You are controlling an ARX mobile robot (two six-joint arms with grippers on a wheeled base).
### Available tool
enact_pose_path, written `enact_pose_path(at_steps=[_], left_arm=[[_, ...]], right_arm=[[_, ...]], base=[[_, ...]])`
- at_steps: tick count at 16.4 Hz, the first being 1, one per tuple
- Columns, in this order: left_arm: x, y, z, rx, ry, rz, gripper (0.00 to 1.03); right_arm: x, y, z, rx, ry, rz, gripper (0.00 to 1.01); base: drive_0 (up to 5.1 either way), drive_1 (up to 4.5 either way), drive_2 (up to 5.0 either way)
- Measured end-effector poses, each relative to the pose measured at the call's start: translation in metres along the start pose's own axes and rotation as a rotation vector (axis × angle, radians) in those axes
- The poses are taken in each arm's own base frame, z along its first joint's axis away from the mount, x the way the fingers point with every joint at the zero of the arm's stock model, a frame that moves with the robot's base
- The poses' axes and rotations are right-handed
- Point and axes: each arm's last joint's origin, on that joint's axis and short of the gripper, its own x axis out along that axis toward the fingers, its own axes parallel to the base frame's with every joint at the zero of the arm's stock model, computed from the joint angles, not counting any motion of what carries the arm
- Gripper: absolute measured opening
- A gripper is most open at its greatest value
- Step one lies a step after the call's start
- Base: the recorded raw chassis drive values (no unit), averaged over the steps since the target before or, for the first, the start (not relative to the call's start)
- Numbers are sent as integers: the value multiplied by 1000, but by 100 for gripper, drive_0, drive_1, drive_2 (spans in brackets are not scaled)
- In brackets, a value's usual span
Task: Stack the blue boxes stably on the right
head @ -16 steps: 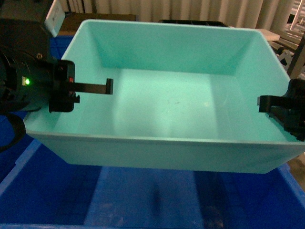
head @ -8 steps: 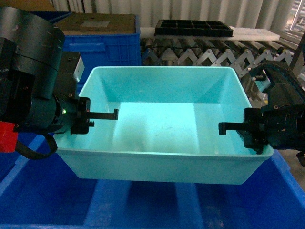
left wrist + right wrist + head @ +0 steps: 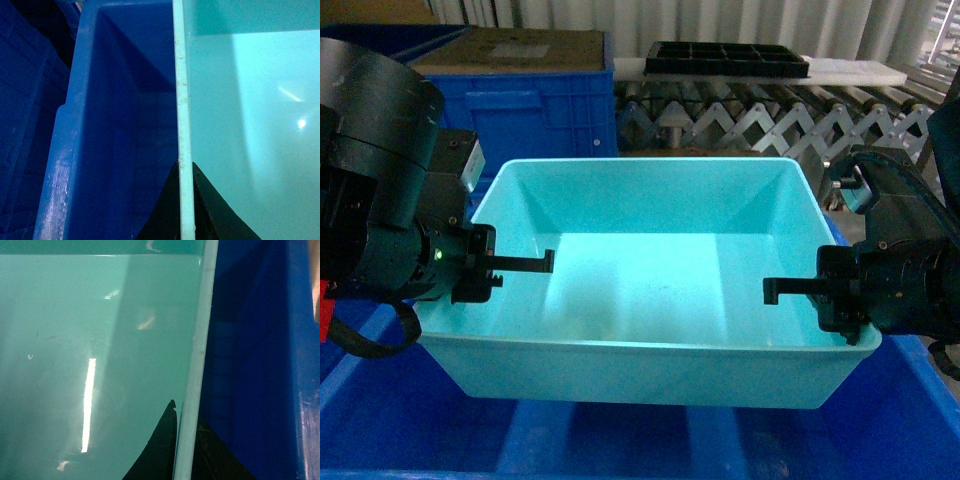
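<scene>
a light turquoise box (image 3: 640, 290) is held in the air by both arms, directly over the open mouth of a larger royal blue box (image 3: 620, 440) that fills the bottom of the head view. the turquoise box is roughly level, its open top facing up and its inside bare. its lower walls appear to dip below the rim line of the royal blue box, but whether the two touch cannot be told.

the left gripper (image 3: 480, 270) grips the turquoise box's left wall. its jaws pinch the rim, one black finger (image 3: 525, 264) reaching inside the box and the other outside. the left wrist view shows this closely: the thin pale rim (image 3: 181, 125) runs up the middle, with dark fingers on either side of it at the bottom, the turquoise floor to the right and the royal blue box's inner wall (image 3: 115, 125) to the left.

the right gripper (image 3: 835, 295) grips the opposite, right wall in the same way, jaws pinching the rim with one finger (image 3: 790, 289) inside the box. in the right wrist view the rim (image 3: 197, 365) again runs upward between two dark fingers, turquoise floor on the left and the royal blue box on the right.

behind the boxes, a ribbed dark-blue crate (image 3: 535, 105) stands at upper left with a brown cardboard sheet (image 3: 515, 47) on top. to the right is a roller conveyor (image 3: 760, 120) carrying a black compartment tray (image 3: 725, 58).
</scene>
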Motion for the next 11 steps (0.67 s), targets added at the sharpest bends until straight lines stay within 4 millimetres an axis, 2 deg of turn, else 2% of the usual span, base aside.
enact_pose_path(at_steps=[4, 11], left_arm=[[-1, 3, -20, 2, 57, 12, 2], [1, 5, -22, 11, 55, -9, 2]], right_arm=[[0, 6, -15, -11, 44, -4, 7], [-1, 10, -26, 3, 58, -25, 7]], base=[[0, 0, 0], [0, 0, 0]])
